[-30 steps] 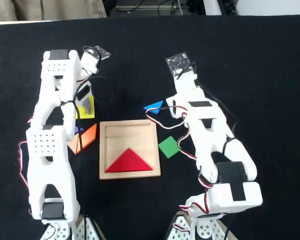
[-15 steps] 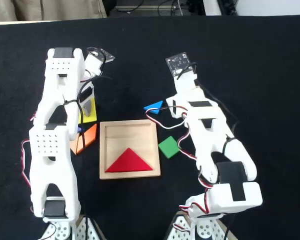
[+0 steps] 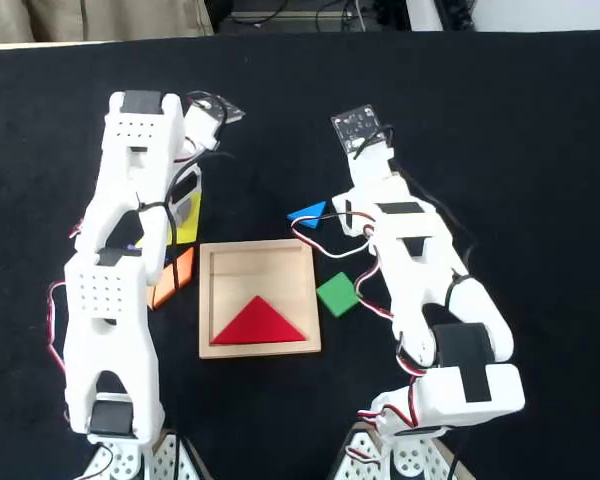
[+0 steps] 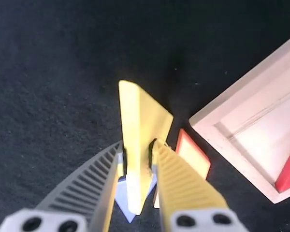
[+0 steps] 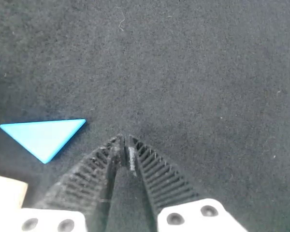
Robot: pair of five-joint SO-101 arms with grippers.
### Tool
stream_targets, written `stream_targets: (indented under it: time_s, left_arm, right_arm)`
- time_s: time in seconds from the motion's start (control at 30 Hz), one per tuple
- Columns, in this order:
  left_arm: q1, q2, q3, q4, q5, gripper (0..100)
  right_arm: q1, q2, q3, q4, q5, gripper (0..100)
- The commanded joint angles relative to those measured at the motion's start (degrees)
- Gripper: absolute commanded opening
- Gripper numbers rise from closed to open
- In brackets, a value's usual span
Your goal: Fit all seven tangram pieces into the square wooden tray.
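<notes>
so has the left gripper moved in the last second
Yes. In the high view the left gripper, shut on the yellow piece, has shifted right, closer to the wooden tray's far left corner.

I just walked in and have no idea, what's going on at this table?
A tangram puzzle is under way. The left claw is shut on the yellow piece, holding it on edge just outside the wooden tray. The right claw is shut and empty beside the blue triangle. The red triangle lies in the tray; the green square and orange piece lie outside it.
</notes>
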Motion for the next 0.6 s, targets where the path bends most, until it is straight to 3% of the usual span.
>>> stream_targets:
  time_s: [0.0, 0.3, 0.47, 0.57]
  left_arm:
    - [2.68, -2.29, 3.56, 0.18, 0.70, 6]
    - [5.58, -20.13, 21.76, -0.44, 0.44, 6]
    - [4.62, -21.36, 31.78, -13.98, 0.53, 6]
    - [3.74, -21.71, 33.36, -16.53, 0.62, 6]
  right_arm:
    - [-0.70, -0.48, -2.42, -0.35, 0.53, 1.1]
    - [-0.70, -0.57, -2.42, -0.35, 0.53, 1.1]
    - [-0.70, -0.57, -2.24, -0.09, 0.53, 1.1]
    - [-0.70, -0.57, -2.15, -0.09, 0.53, 1.1]
